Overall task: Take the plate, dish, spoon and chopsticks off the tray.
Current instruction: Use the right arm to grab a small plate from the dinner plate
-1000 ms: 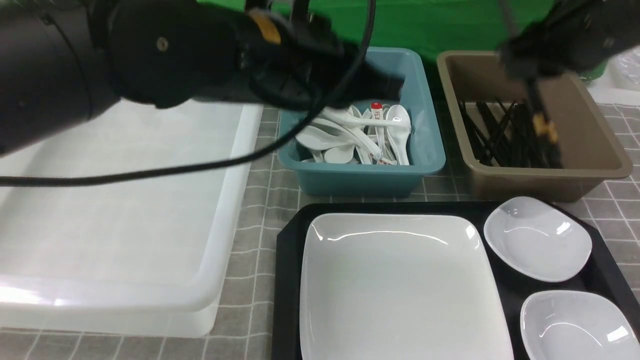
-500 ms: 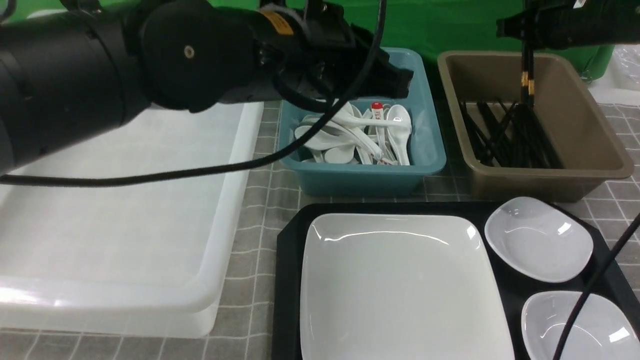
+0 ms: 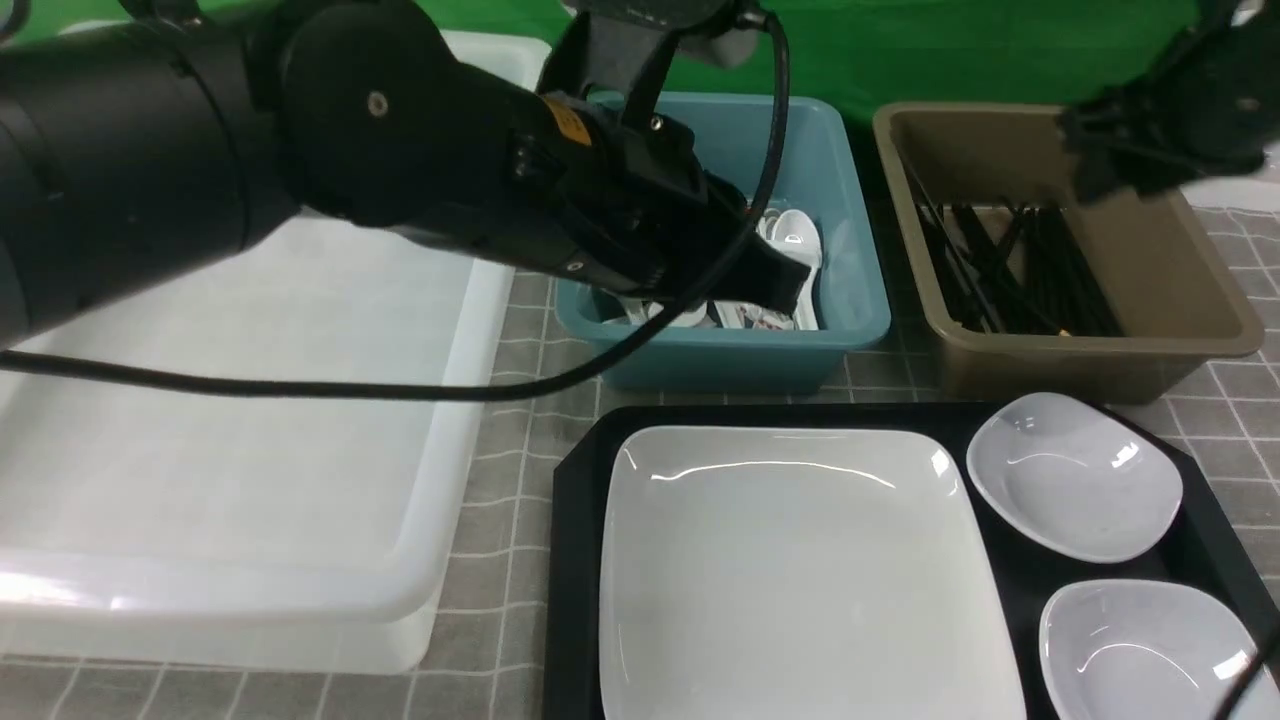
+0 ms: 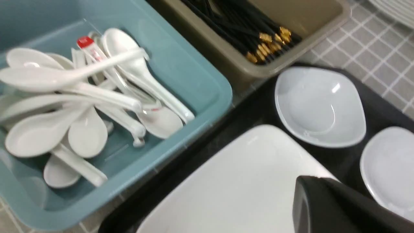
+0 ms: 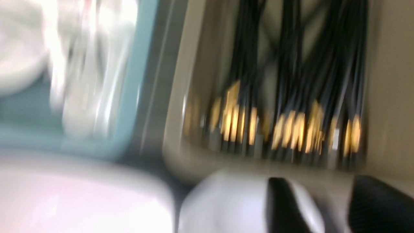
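The big white plate (image 3: 800, 570) lies on the black tray (image 3: 575, 480), with two small white dishes (image 3: 1075, 475) (image 3: 1140, 650) beside it on the tray's right side. No spoon or chopsticks lie on the tray. Black gold-tipped chopsticks (image 3: 1010, 270) lie in the brown tub (image 3: 1210, 300). My right gripper (image 5: 326, 207) hovers open and empty above that tub's near edge. White spoons (image 4: 81, 97) fill the blue tub (image 3: 850, 300). My left gripper (image 3: 785, 285) hangs over that tub's front, its fingers together with nothing in them.
A large translucent white bin (image 3: 250, 400) takes up the left side. A grey checked cloth (image 3: 510, 420) covers the table. My left arm (image 3: 350, 140) reaches across the bin toward the blue tub.
My right gripper let go of the upright chopsticks, which now lie in the brown tub, and it opened and moved right. My left gripper dropped lower toward the tray.
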